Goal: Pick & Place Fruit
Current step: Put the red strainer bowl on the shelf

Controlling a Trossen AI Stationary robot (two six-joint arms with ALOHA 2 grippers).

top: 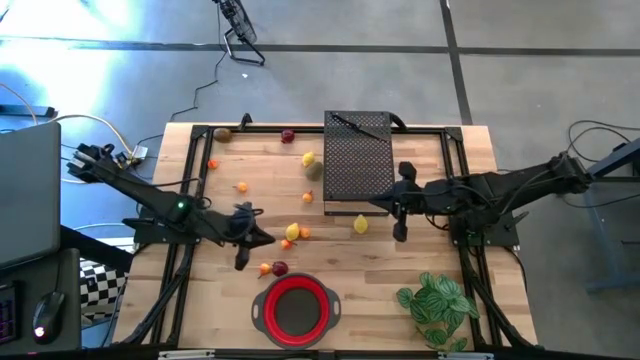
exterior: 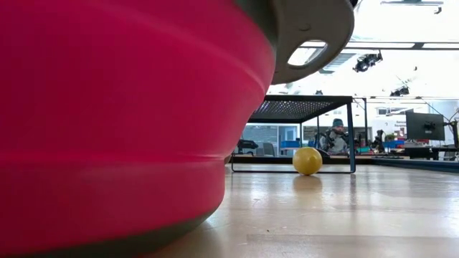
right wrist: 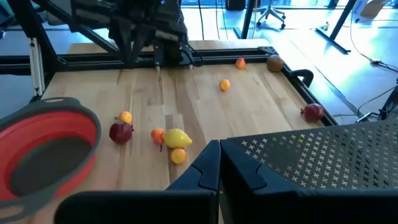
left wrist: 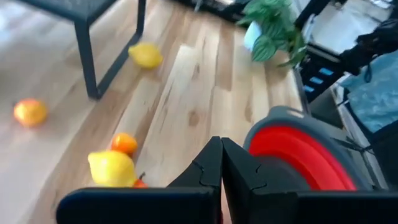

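High view shows the fruit scattered over the middle of the table (top: pixel 180 300). The nearest pieces to a hand are a yellow fruit (top: pixel 292 232) with a small orange one touching it, and a dark red fruit (top: pixel 280 268) with another small orange one beside it. Only the second pair lies between the left gripper (top: pixel 240 262) and the red bowl (top: pixel 295 308), the red one just beside the bowl's rim.

The left gripper is clearly the nearer one. From it, the dark red fruit lies toward the robot's right and a little toward the bowl, while the yellow fruit lies to the right and slightly away from the bowl. These fruits are roundish, so I judge no long axis matters for the grasp.

The left gripper's fingers are pressed together and hold nothing. The right gripper (top: pixel 400 232) is also closed and empty, near a lone yellow fruit (top: pixel 361 225) at the edge of the black rack (top: pixel 355 160).

The bowl has no fruit inside.
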